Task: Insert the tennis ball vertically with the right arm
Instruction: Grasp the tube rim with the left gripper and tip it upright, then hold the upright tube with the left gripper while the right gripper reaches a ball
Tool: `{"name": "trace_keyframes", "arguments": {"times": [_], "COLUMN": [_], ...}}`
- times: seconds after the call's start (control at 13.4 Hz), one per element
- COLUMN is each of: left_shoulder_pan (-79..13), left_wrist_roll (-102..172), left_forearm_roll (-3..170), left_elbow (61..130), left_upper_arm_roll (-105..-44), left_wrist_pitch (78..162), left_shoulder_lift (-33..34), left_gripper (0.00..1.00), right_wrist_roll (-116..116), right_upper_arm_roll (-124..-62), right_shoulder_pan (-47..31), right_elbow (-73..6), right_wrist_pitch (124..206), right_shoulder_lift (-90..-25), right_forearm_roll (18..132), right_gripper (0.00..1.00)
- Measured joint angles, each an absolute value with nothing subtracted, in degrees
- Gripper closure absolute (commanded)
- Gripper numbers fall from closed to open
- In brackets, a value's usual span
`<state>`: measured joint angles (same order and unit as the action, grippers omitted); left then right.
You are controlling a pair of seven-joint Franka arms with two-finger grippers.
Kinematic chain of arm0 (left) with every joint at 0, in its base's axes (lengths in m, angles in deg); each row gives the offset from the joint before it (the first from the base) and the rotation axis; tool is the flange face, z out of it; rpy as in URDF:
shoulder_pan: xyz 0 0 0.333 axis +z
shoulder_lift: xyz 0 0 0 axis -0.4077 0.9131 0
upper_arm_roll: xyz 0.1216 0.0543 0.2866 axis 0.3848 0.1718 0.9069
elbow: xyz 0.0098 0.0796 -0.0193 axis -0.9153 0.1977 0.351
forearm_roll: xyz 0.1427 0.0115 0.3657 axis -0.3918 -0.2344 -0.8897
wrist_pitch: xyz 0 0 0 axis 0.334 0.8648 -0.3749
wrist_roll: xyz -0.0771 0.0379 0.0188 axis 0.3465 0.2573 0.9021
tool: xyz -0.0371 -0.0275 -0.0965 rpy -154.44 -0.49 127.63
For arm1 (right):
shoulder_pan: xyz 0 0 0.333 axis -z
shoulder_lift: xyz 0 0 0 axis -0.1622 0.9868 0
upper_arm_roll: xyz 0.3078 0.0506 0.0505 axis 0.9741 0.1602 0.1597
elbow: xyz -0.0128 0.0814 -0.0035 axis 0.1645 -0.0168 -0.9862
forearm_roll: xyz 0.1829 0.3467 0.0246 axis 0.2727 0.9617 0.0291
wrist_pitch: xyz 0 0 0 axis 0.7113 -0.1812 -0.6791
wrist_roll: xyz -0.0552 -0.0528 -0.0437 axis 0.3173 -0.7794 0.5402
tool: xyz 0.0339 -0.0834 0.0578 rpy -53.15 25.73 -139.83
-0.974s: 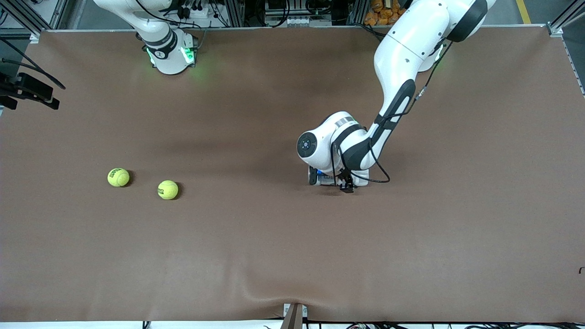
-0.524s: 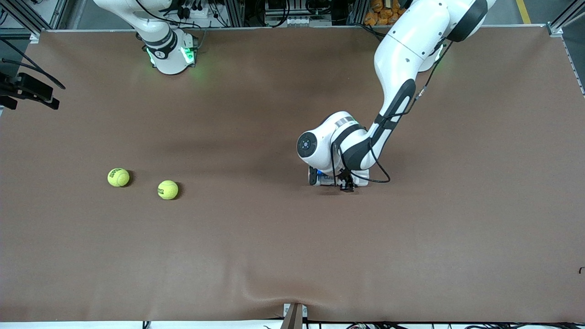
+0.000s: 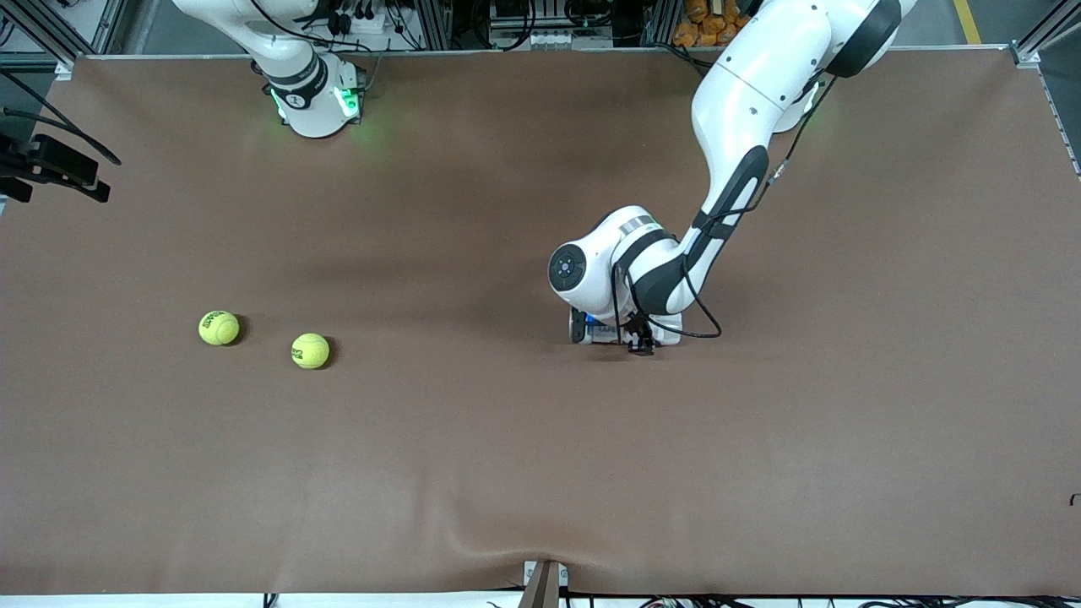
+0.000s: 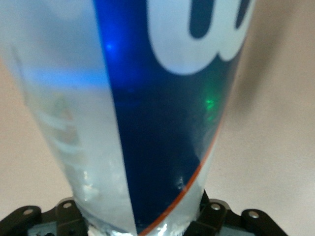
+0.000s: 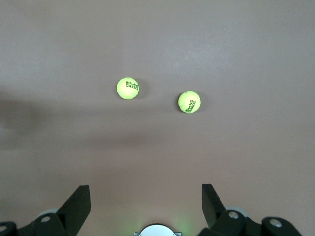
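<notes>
Front view: two fuzzy yellow tennis balls (image 3: 310, 350) (image 3: 219, 328) sit side by side on the brown table (image 3: 507, 473), toward the right arm's end. Left gripper (image 4: 142, 227) looks clamped on a clear blue-labelled tube (image 4: 162, 108), probably the ball can. Right gripper (image 5: 145, 204) hangs wide open and empty, high up.

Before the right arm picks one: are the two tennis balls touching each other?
Apart. The right wrist view shows bare table between one tennis ball and the other ball.
</notes>
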<state>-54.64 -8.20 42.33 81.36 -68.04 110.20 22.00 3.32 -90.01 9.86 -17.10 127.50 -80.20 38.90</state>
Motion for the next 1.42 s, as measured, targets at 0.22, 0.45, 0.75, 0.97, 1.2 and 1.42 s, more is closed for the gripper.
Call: {"name": "trace_keyframes", "arguments": {"times": [0.22, 0.45, 0.75, 0.97, 1.2, 1.42], "left_shoulder_pan": [-54.8, -55.6, -55.8, -55.8, -55.8, -55.8], "left_wrist_roll": [-8.2, -7.9, -5.7, -2.9, -0.7, 0.0], "left_forearm_roll": [42.4, 43.6, 44.3, 44.5, 45.8, 49.0], "left_elbow": [80.5, 79.2, 78.8, 78.8, 78.8, 78.8], "left_upper_arm_roll": [-68.6, -68.9, -69.0, -69.0, -69.0, -69.0], "left_wrist_pitch": [110.5, 111.6, 117.2, 121.6, 126.6, 131.0], "left_shoulder_lift": [22.0, 21.9, 21.9, 21.9, 21.9, 21.9], "left_gripper": [0.23, 0.23, 0.24, 0.24, 0.24, 0.24], "right_wrist_roll": [3.3, 3.3, 3.4, 3.3, 3.3, 3.3], "right_upper_arm_roll": [-90.1, -90.1, -90.3, -90.3, -90.1, -90.0], "right_shoulder_pan": [9.9, 9.9, 9.9, 9.9, 9.9, 10.0], "right_elbow": [-17.1, -17.1, -17.1, -17.4, -17.3, -17.4], "right_wrist_pitch": [127.4, 127.0, 126.3, 126.2, 128.6, 129.4], "right_shoulder_lift": [-80.1, -80.0, -79.5, -76.3, -73.8, -69.8], "right_forearm_roll": [38.9, 38.9, 38.9, 38.9, 38.9, 38.9], "right_gripper": [0.0, 0.0, 0.0, 0.0, 0.0, 0.0]}}
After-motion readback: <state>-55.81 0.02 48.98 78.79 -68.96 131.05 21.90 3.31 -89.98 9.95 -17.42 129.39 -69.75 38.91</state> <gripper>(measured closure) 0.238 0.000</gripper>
